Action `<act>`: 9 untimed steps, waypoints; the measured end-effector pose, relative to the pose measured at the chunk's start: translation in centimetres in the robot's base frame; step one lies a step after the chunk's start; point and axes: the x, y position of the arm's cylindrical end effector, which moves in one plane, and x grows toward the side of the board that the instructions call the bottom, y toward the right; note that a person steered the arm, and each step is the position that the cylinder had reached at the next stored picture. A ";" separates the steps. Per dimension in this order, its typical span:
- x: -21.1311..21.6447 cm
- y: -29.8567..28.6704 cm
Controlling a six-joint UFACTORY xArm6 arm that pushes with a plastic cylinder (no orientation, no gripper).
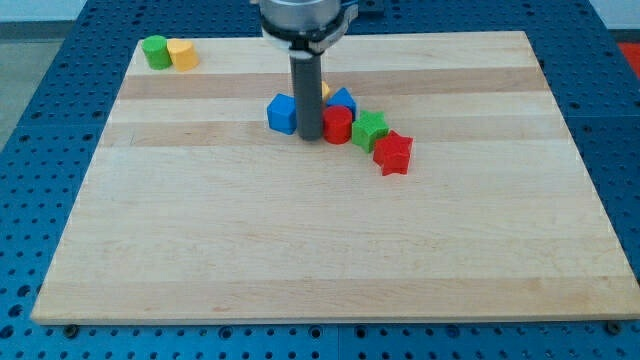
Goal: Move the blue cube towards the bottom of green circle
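The blue cube (282, 113) sits on the wooden board a little above its middle. My tip (310, 136) stands right beside the cube's right side, between it and a red block (337, 125). The rod rises from there to the view's top. The green circle (155, 51) is a short green cylinder at the board's top left corner, far to the left and above the cube, touching a yellow block (182, 54) on its right.
To the tip's right lie a second blue block (343, 99), a green block (369, 130) and a red star-shaped block (393, 152) in a row slanting down to the right. A bit of yellow shows behind the rod. The board (320, 250) ends at blue perforated table.
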 end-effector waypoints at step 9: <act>-7.1 -23.9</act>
